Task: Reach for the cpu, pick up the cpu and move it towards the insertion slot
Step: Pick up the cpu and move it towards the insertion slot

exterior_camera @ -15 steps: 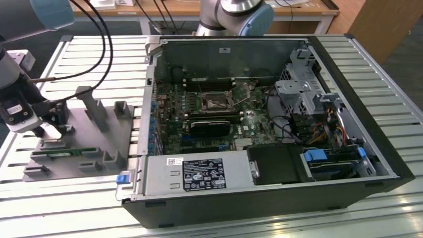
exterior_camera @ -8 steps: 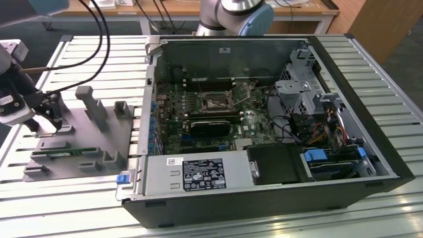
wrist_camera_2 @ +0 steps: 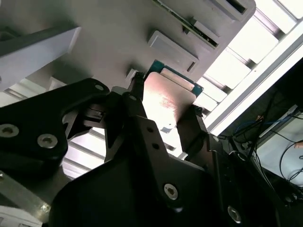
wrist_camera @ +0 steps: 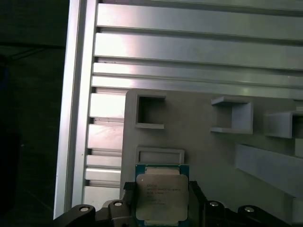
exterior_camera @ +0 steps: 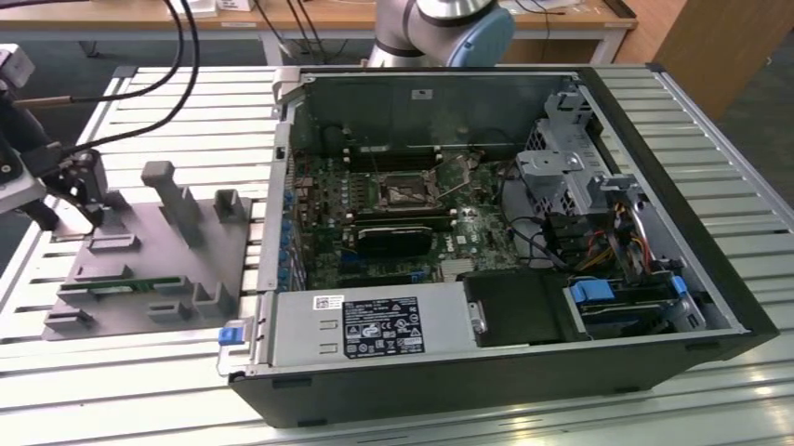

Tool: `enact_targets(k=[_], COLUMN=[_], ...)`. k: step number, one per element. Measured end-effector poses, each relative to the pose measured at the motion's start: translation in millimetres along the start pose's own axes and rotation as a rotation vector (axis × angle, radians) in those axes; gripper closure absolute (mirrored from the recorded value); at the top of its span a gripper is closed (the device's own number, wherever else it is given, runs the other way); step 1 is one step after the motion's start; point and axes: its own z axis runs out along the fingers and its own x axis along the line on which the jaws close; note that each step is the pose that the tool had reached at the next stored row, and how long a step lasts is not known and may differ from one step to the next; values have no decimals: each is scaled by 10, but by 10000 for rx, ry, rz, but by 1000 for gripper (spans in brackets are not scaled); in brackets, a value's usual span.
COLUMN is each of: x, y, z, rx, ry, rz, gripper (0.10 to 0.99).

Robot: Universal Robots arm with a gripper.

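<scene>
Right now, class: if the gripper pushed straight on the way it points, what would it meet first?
The cpu sits in the gripper, seemingly clamped, so the grey fixture directly beneath would probably be struck first. How far the chip stands off that fixture is unclear.

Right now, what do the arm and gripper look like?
Arm: silver-grey tube, pale blue joint cap. Gripper: matte black, angular linkage fingers with silver screw heads. Black cables run toward it in the exterior view.
</scene>
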Motion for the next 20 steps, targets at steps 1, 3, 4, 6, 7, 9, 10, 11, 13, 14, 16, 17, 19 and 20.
enact_targets(k=[1,3,4,6,7,9,10,11,13,14,16,17,19,20], x=[0,-1,-1,-3,-3,-4,-5,-6,-7,-7,-9,-9,-11,-12], y=[3,9,14,23,28,38,43,48,61,67,80,87,105,114], z=[-37,-114,-154,-247,-292,-381,-425,-470,-561,-606,-697,-740,-817,-855], rx=[1,0,0,0,0,0,0,0,0,0,0,1,0,0], ry=[2,0,1,0,1,0,0,2,1,1,1,1,1,0], rz=[0,0,1,0,0,1,1,0,1,1,1,1,0,0], gripper=[553,553,553,553,553,553,553,553,553,553,553,553,553,553])
